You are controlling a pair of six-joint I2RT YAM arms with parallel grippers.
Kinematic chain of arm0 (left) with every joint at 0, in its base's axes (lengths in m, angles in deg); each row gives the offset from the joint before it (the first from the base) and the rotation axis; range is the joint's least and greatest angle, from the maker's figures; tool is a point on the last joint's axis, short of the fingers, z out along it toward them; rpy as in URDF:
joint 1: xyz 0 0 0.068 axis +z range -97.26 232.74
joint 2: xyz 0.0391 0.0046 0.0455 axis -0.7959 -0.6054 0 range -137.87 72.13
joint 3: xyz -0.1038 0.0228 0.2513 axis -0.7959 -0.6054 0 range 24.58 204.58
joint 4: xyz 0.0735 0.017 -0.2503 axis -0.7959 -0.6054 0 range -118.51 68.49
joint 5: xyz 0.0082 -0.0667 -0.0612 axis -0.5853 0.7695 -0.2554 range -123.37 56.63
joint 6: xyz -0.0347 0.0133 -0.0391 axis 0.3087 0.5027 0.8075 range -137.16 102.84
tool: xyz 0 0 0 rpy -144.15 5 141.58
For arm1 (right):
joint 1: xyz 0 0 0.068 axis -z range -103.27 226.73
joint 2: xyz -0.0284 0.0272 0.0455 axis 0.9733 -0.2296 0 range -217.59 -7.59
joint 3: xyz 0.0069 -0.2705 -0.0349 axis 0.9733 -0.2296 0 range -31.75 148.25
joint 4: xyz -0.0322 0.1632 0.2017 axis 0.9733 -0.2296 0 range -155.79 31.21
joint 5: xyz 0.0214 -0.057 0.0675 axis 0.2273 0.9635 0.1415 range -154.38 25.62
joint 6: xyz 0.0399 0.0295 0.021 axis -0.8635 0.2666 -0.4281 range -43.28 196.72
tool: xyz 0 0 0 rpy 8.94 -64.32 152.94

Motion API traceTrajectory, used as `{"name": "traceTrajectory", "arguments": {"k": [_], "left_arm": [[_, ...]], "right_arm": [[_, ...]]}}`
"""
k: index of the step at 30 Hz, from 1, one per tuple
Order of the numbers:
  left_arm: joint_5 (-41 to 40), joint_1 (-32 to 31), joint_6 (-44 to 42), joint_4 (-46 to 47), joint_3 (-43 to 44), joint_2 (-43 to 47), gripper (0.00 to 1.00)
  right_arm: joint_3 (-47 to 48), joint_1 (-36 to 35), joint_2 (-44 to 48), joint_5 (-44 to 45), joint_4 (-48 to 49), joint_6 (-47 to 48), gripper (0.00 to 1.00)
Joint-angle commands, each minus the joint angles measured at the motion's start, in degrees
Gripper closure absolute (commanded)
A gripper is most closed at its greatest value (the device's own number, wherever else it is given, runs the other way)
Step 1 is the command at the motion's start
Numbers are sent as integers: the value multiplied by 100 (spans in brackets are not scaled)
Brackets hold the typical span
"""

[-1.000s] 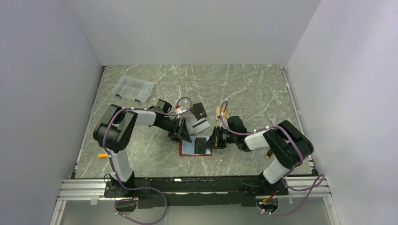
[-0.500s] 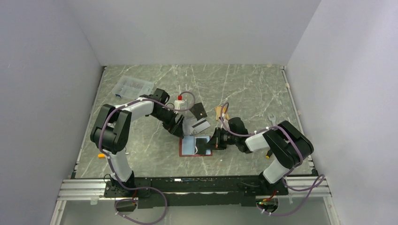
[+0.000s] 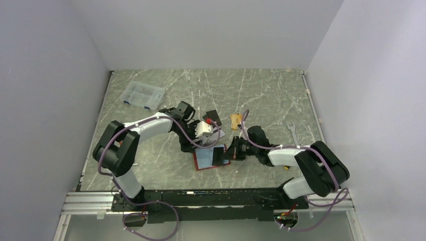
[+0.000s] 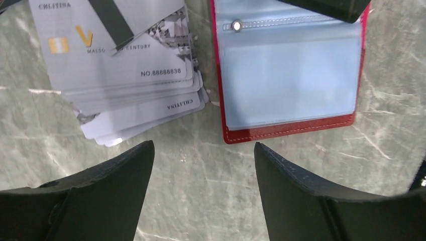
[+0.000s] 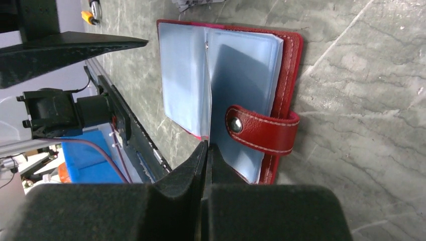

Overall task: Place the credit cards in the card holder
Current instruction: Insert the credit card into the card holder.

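Note:
The card holder (image 3: 207, 159) lies open on the table, dark-red leather with pale blue sleeves; it also shows in the left wrist view (image 4: 291, 80) and the right wrist view (image 5: 241, 75). A stack of grey-white credit cards (image 4: 125, 65) lies just behind it. A black card (image 3: 212, 116) lies farther back. My left gripper (image 4: 203, 150) is open and empty, low over bare table left of the stack and the holder's corner. My right gripper (image 5: 207, 148) is shut on the edge of one sleeve, which stands upright from the holder. Its snap strap (image 5: 261, 131) lies to the right.
A clear plastic compartment box (image 3: 143, 94) stands at the back left. A small orange item (image 3: 235, 120) and a wrench (image 3: 290, 128) lie behind the right arm. The table's front rail (image 5: 125, 135) runs close to the holder.
My left gripper has turned and moved slightly left, beside the holder. My right gripper has stayed shut at the holder, which has turned slightly.

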Motion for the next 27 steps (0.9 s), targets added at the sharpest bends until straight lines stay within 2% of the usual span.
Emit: {"name": "traceTrajectory", "arguments": {"k": [1,6,17,21,24,27], "left_arm": [[-293,-359,-474,224,66,-206,21],[-627,-523,-524,213,158,-601,22],[-826,-1198,-425,-25,620,-717,21],[-979,-1473,-565,28,484,-727,22],[-1005,-1488,-540,81,346,-660,23],[-1122,-1482,-470,221,238,-565,23]], "right_arm": [[-39,37,375,260,-432,209,100],[-223,123,735,296,-764,270,100],[-335,300,1394,35,-1571,466,100],[42,750,1793,-42,-1989,709,100],[261,1084,1742,-195,-1894,783,100],[310,1126,1393,-337,-1289,650,100]]}}
